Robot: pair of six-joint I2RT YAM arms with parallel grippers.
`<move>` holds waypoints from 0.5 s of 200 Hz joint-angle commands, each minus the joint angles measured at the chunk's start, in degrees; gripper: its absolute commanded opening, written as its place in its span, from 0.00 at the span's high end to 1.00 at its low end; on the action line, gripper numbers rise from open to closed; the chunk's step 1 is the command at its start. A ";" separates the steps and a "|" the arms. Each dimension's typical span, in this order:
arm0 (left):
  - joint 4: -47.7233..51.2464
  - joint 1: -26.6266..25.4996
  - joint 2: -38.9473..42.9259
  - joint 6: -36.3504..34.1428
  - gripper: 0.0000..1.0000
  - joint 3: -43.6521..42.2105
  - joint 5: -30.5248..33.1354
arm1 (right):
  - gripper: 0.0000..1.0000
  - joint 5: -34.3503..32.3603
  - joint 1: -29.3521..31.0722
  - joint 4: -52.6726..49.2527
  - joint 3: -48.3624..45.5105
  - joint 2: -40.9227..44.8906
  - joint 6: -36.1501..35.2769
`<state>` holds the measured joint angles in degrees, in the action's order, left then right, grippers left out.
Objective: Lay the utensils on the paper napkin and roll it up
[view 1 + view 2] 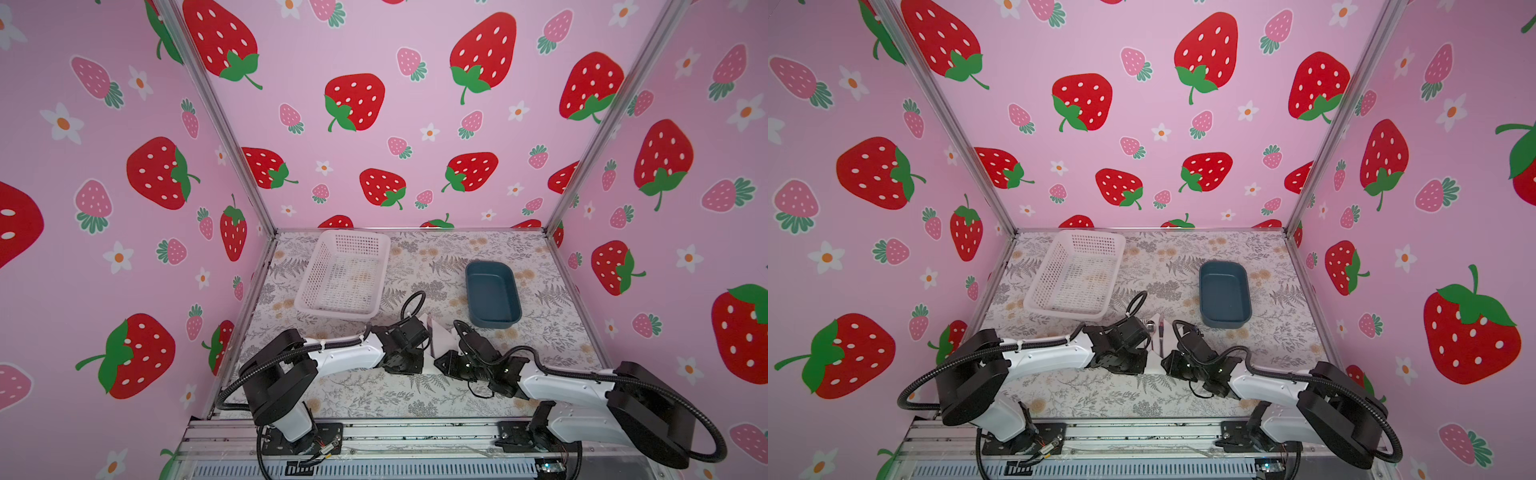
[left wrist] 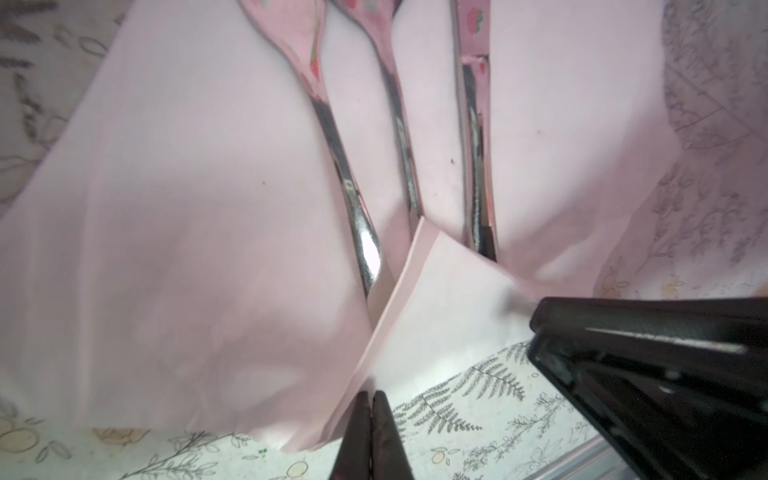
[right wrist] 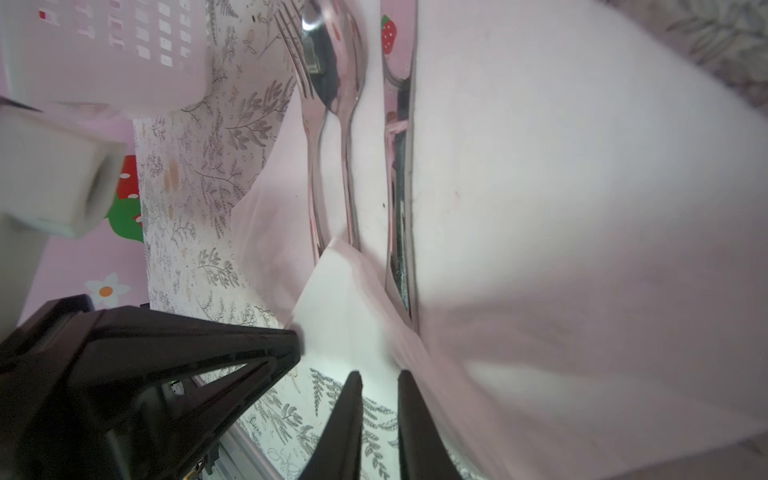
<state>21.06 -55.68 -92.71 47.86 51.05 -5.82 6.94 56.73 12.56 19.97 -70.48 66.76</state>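
The paper napkin (image 2: 187, 216) lies near the table's front middle, between both arms (image 1: 441, 343). A fork (image 3: 309, 124), a spoon (image 3: 338, 62) and a knife (image 3: 401, 174) lie side by side along its middle. The napkin's near corner is folded up over the handle ends (image 2: 440, 299), and its two sides rise around the cutlery. My left gripper (image 2: 371, 394) is shut, its tips pinched on the edge of that folded flap. My right gripper (image 3: 379, 376) is slightly open. Only table pattern shows between its fingers, and the napkin's side brushes one finger.
A white perforated basket (image 1: 353, 245) stands at the back left. A dark blue tray (image 1: 492, 297) stands at the right. Both are behind the napkin. Pink strawberry walls close in three sides, and a metal rail runs along the front edge.
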 commanded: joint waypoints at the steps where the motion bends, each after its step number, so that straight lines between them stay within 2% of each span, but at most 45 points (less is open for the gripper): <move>1: 0.76 -0.17 -1.42 -0.29 0.93 1.15 1.88 | 0.80 1.01 0.22 1.01 -0.27 1.02 -0.89; 28: 0.32 -0.18 -1.67 -1.09 0.93 1.75 2.36 | 0.79 4.79 0.79 3.98 0.67 -0.71 -2.73; 54: 0.51 -0.15 -2.00 -1.53 0.93 2.21 3.10 | 0.80 5.68 2.17 3.61 3.13 -4.38 -4.05; 100: 0.39 -0.15 -1.12 -2.23 0.93 2.53 3.35 | 0.83 2.34 2.76 1.95 4.97 -9.13 -3.04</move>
<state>20.93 -55.68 -94.24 46.37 51.59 -4.43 11.55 59.24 15.35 23.70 -78.30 63.18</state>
